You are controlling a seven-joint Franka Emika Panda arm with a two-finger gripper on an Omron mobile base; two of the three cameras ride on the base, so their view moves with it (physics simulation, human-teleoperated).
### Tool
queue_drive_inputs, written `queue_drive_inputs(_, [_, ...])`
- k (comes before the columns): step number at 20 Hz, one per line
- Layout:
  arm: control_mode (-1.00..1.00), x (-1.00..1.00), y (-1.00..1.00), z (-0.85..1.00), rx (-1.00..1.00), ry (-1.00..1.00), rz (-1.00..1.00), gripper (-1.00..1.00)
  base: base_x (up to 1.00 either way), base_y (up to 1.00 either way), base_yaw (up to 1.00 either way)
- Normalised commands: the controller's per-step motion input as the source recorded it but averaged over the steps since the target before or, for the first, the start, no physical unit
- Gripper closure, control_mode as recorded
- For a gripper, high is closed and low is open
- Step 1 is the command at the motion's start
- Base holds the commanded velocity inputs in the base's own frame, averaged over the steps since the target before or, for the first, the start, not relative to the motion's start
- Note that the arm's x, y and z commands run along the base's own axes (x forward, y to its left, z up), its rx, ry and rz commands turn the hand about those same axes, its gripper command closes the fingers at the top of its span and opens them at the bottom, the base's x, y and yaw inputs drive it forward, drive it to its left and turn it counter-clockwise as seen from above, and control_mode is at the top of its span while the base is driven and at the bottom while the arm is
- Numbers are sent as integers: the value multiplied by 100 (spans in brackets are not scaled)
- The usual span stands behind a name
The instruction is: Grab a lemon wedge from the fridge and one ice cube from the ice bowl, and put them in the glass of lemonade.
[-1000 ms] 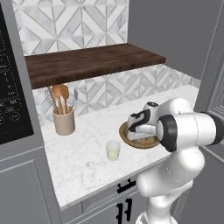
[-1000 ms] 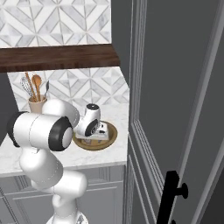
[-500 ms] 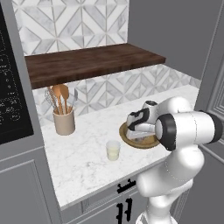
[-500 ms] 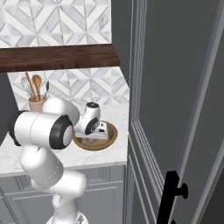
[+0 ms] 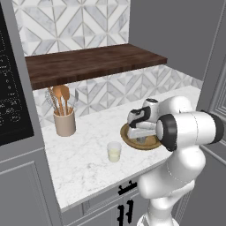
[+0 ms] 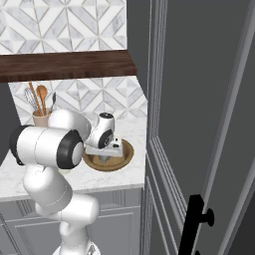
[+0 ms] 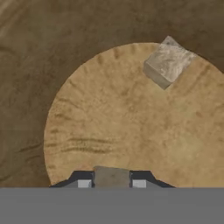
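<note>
In the ice bowl (image 7: 131, 113), just above its floor, you've got the pincer (image 7: 111, 179) narrowed around one greyish ice cube (image 7: 111, 176): the block sits flush between the two tips, so I read that as a grip, lift already begun. A second ice cube (image 7: 168, 61) lies loose near the bowl's far rim, well apart from the tips. Count: two cubes visible, one in hand, one spare.

The bowl (image 5: 148, 142) sits on the marble counter (image 5: 84, 154) under the robot's wrist, close to the dark fridge (image 6: 209, 99) on the right. The glass of lemonade (image 5: 114, 151) stands upright just beside the bowl, toward the counter's front edge. One glass, one bowl.

Progress, as a judgement:
- Cube grasp looks made; the rest of the lift and the short carry to the glass are left.
- Lemon wedge: I can't tell whether it's already in the glass, too small to resolve in the base views. Fridge door looks shut in the right base view. Check the glass before you count that half done.

Further out: one beige utensil crock (image 5: 64, 122) with wooden spoons and a whisk by the backsplash, under the dark wood shelf (image 5: 92, 62). Clear of your path.
</note>
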Motion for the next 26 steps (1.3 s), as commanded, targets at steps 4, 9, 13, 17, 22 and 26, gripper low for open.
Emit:
queue_drive_inputs(4, [-100, -3, 4, 85, 0, -1, 0, 100, 0, 0, 0])
queue_drive_inputs(9, [-100, -45, 18, 76, 2, -8, 0, 100, 0, 0, 0])
queue_drive_inputs(13, [-100, -45, 53, 36, 0, 0, 8, 100, 0, 0, 0])
queue_drive_inputs(17, [-100, -44, 84, 0, 0, 0, 14, 100, 0, 0, 0])
queue_drive_inputs(22, [-100, -52, 83, 5, 0, -5, 11, 100, 0, 0, 0])
queue_drive_inputs(26, [-100, -11, 61, 16, 0, -1, 7, 100, 0, 0, 0])
